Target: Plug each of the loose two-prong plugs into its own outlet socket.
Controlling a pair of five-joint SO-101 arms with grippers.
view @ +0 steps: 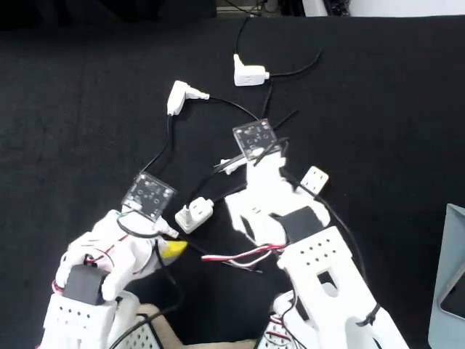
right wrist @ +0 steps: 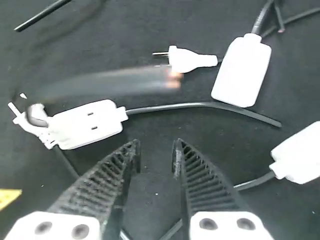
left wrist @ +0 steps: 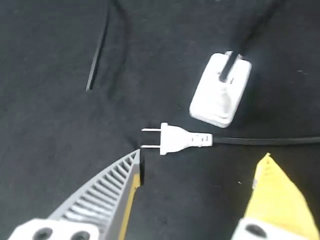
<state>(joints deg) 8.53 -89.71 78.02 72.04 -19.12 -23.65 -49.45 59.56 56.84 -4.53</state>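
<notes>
On the black cloth lies a white two-prong plug (left wrist: pixel 175 140), its prongs pointing away from its black cable. Just beyond it sits a white outlet block (left wrist: pixel 220 92) with a cable coming out of it. My left gripper (left wrist: pixel 200 156) is open, the grey finger (left wrist: pixel 112 180) and yellow finger (left wrist: pixel 275 190) either side of the plug and just short of it. My right gripper (right wrist: pixel 155 145) hovers open by a narrow gap, holding nothing, near a slotted white outlet (right wrist: pixel 87 125). Farther off lie another plug (right wrist: pixel 186 57) and a white block (right wrist: pixel 242 70). From above, the left arm's yellow finger (view: pixel 173 249) is close to an outlet (view: pixel 195 214).
More white outlet blocks lie at the back (view: pixel 251 73), at the back left (view: pixel 179 96) and beside the right arm (view: pixel 314 178). Black cables loop across the cloth. Red and white wires (view: pixel 240 258) hang between the arms. A grey-blue bin (view: pixel 450 291) stands at the right edge.
</notes>
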